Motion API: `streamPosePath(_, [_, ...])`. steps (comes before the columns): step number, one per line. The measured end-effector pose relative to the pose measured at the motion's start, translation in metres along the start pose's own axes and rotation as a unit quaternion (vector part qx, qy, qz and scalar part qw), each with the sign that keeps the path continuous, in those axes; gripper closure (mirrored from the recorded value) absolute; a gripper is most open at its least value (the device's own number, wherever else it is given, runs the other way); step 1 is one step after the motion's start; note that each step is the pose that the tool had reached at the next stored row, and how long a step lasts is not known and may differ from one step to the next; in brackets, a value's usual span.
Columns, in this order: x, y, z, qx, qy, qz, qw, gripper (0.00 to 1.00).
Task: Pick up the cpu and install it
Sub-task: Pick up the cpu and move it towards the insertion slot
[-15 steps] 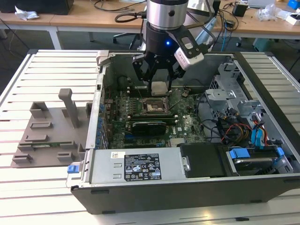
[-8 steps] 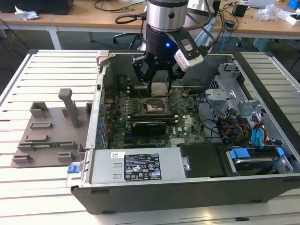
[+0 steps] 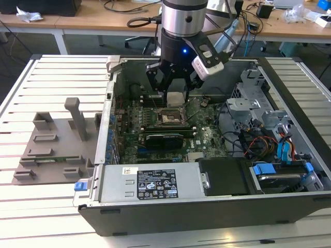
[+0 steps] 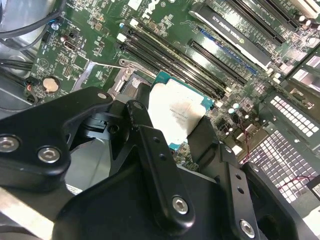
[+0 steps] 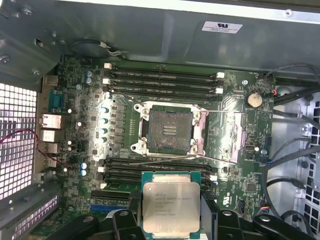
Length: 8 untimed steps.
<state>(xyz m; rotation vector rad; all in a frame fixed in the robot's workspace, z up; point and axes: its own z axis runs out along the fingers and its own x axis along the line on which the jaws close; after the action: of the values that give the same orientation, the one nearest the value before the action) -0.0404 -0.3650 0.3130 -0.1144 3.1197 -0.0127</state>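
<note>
While the open steel computer case [image 3: 207, 212] is lying on the slatted counter [image 3: 51, 77], the black gripper [image 3: 176, 95] is clamping the cpu [image 5: 171, 207] by its edges above the green motherboard [image 5: 75, 125], near the bare square socket [image 5: 171, 131]. Carrying appears to be in hand; seating is calling for squaring the flat, matte-silver chip.

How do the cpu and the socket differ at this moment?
The cpu is held in the end effector, above the board; the socket sits fixed on it. The cpu shows a silver metal top; the socket shows a dark, empty contact field. Both are roughly square.
</note>
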Motion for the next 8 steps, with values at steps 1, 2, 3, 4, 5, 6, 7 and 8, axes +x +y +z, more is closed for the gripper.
streamPosePath(1, [0.0000, 0.0000, 0.0004, 0.0000, 0.0000, 0.000, 1.0000, 0.45])
streamPosePath(2, [0.0000, 0.0000, 0.0012, 0.0000, 0.0000, 0.000, 1.0000, 0.45])
streamPosePath(3, [0.0000, 0.0000, 0.0015, 0.0000, 0.0000, 0.000, 1.0000, 0.45])
streamPosePath(4, [0.0000, 0.0000, 0.0020, 0.0000, 0.0000, 0.000, 1.0000, 0.45])
streamPosePath(5, [0.0000, 0.0000, 0.0027, 0.0000, 0.0000, 0.000, 1.0000, 0.45])
streamPosePath(6, [0.0000, 0.0000, 0.0032, 0.0000, 0.0000, 0.000, 1.0000, 0.45])
streamPosePath(7, [0.0000, 0.0000, 0.0037, 0.0000, 0.0000, 0.000, 1.0000, 0.45])
streamPosePath(8, [0.0001, 0.0000, 0.0041, 0.0000, 0.0000, 0.000, 1.0000, 0.45])
